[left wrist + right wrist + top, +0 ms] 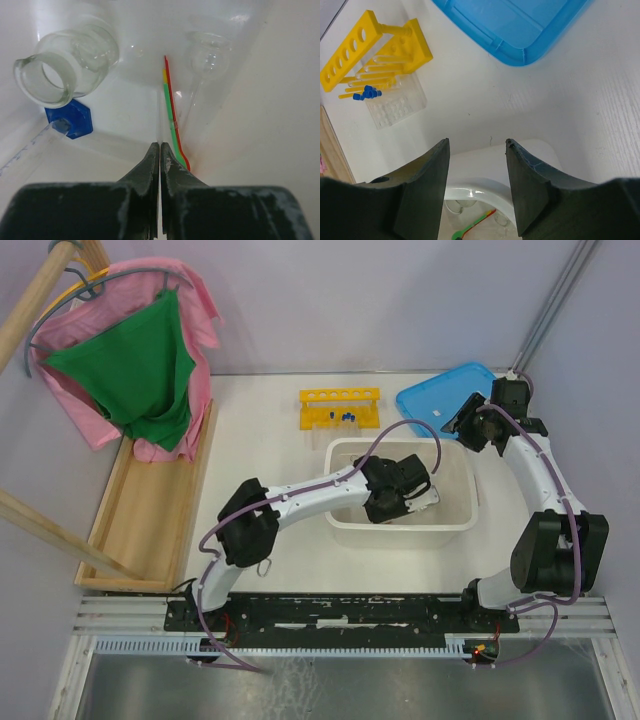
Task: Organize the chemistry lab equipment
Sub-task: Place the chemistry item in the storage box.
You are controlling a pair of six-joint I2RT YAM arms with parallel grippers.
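Arms from above: left arm (pixel 300 502) reaches right into the white tub (pixel 400 527) mid-table; right arm (pixel 545 480) folds back toward the far right corner by the blue lid (pixel 430 398); the yellow rack (pixel 340 407) lies at the far edge. Left wrist view shows the tub's inside: left pincer (pixel 159 149) clenched on nothing, red rod (pixel 169 90) beside it, glass flasks (pixel 65 65) and a blue-capped tube (pixel 67 120). Right wrist view: right pincer (pixel 477 144) released, over the table (pixel 470 110); blue-capped tubes (pixel 367 93) beside the rack.

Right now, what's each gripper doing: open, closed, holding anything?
Left gripper: closed, holding nothing visible, down inside the white tub.
Right gripper: open, empty.
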